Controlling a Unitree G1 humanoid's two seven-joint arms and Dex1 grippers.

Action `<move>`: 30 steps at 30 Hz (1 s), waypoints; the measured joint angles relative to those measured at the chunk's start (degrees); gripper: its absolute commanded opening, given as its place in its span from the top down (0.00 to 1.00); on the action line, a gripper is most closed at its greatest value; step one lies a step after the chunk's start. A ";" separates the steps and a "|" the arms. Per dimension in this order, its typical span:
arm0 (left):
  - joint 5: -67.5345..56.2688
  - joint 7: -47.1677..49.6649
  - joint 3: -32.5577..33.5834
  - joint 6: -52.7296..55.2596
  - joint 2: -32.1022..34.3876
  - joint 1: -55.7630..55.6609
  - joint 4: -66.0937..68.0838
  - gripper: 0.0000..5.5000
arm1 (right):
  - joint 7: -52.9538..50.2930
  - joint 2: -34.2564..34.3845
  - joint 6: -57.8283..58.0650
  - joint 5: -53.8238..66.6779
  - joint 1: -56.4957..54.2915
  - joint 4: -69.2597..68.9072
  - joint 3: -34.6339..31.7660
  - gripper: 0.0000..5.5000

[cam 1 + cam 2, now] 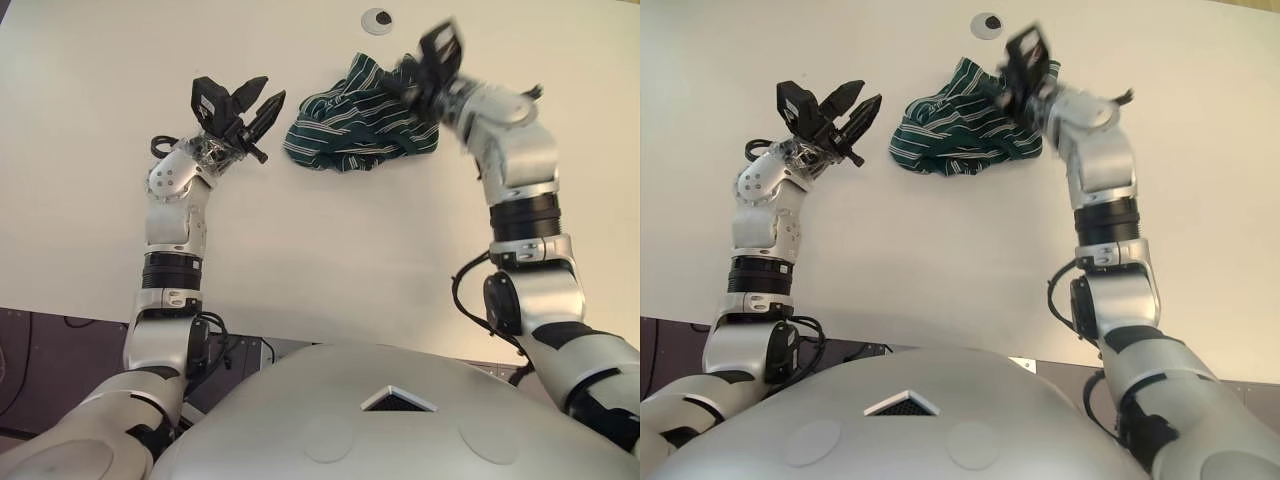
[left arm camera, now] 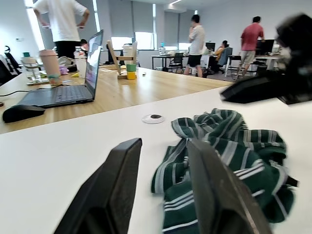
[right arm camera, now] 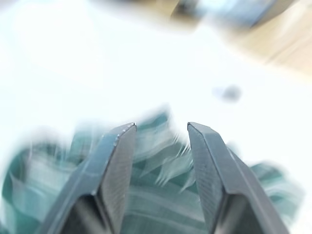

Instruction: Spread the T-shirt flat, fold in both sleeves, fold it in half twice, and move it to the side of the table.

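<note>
Green cloth with thin white stripes: one T-shirt (image 1: 355,118) lies crumpled in a soft heap at the far middle of the smooth white table (image 1: 300,260), with broad tabletop around it, widest on your near side. You have two grippers. The left gripper (image 1: 275,87) hovers just left of the heap, jaws parted around nothing. The right gripper (image 3: 161,126) hangs over its far right edge, jaws also apart. One round disc (image 1: 378,19) lies just beyond

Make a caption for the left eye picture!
Crumpled green striped T-shirt on a white table, open left end effector beside it, open right end effector at its other side.
</note>
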 measured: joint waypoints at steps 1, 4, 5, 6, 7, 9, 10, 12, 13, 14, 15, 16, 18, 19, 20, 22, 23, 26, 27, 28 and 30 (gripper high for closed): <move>0.01 -1.00 -0.77 1.09 0.78 0.39 -2.02 0.70 | -1.63 -0.57 -0.48 1.73 -1.52 -1.45 -3.65 0.65; 0.70 -2.79 -1.65 2.54 3.77 1.61 -5.13 0.70 | 1.16 -5.62 -7.08 3.42 -0.04 -5.53 -7.71 0.65; 0.98 -2.84 -1.50 2.57 4.36 1.79 -5.24 0.70 | 5.45 -8.75 -7.67 4.57 2.68 -7.04 -7.70 0.65; 1.13 -2.42 -1.42 2.49 4.52 1.81 -5.22 0.70 | 10.55 -11.84 -7.81 5.19 6.61 -8.70 -7.02 0.65; 1.30 -1.72 -1.31 2.32 4.25 1.78 -5.16 0.70 | 15.54 -14.78 -9.04 5.22 10.63 -10.27 -5.34 0.65; 2.33 3.09 -0.32 0.99 2.20 1.01 -3.69 0.70 | 28.12 -23.29 -15.61 3.07 22.50 -13.53 0.68 0.65; 3.38 7.08 0.54 0.04 0.29 -0.12 -1.87 0.70 | 32.37 -26.98 -19.69 0.88 27.84 -14.08 3.39 0.65; 4.02 16.28 2.99 -1.03 -4.73 -3.27 1.19 0.70 | 33.88 -29.75 -29.43 -5.70 33.60 -10.98 8.38 0.65; 3.97 19.39 3.26 -1.27 -7.35 -4.99 1.84 0.70 | 30.93 -29.69 -34.75 -9.69 33.22 -8.15 9.98 0.65; 3.99 22.22 3.55 -1.97 -9.99 -6.45 2.63 0.70 | 24.61 -29.28 -41.42 -15.90 31.51 -3.80 12.21 0.65; 4.06 23.57 3.60 -2.62 -11.21 -7.16 3.27 0.70 | 18.49 -28.90 -46.30 -20.93 29.32 -0.86 13.87 0.65; 4.38 24.58 3.60 -2.99 -11.75 -7.36 3.92 0.70 | 12.78 -27.31 -50.02 -25.55 27.10 2.03 15.13 0.65; 4.64 25.03 3.56 -3.62 -12.06 -7.39 4.89 0.70 | 4.39 -24.19 -55.25 -31.66 24.74 6.02 18.78 0.65; 4.65 25.14 3.96 -3.84 -11.82 -7.38 5.47 0.70 | 1.76 -22.66 -56.70 -33.66 23.49 7.99 19.91 0.65; 4.63 25.33 4.50 -3.97 -11.46 -7.39 6.20 0.70 | -0.65 -22.32 -58.18 -35.45 21.86 10.13 21.59 0.65; 4.61 25.80 5.45 -4.30 -10.99 -7.43 7.07 0.69 | -3.02 -21.39 -58.96 -36.70 19.60 13.34 22.87 0.68; 4.61 25.80 5.47 -4.43 -10.98 -7.55 7.55 0.69 | -3.81 -20.52 -58.93 -36.93 19.13 14.25 23.23 0.71; 4.61 25.76 5.43 -4.49 -11.03 -8.57 8.14 0.69 | -4.77 -20.43 -59.02 -37.18 18.20 15.88 24.17 0.82; 4.61 25.75 5.41 -4.67 -11.05 -8.84 8.26 0.69 | -4.79 -20.48 -59.02 -37.09 18.25 16.15 24.26 0.85; 4.61 25.74 5.40 -4.84 -11.07 -8.84 8.33 0.69 | -4.78 -20.55 -59.03 -37.03 18.34 16.22 24.27 0.88; 4.61 25.69 5.32 -4.97 -11.08 -8.84 8.44 0.69 | -4.78 -20.75 -59.07 -36.89 18.73 16.22 24.25 0.94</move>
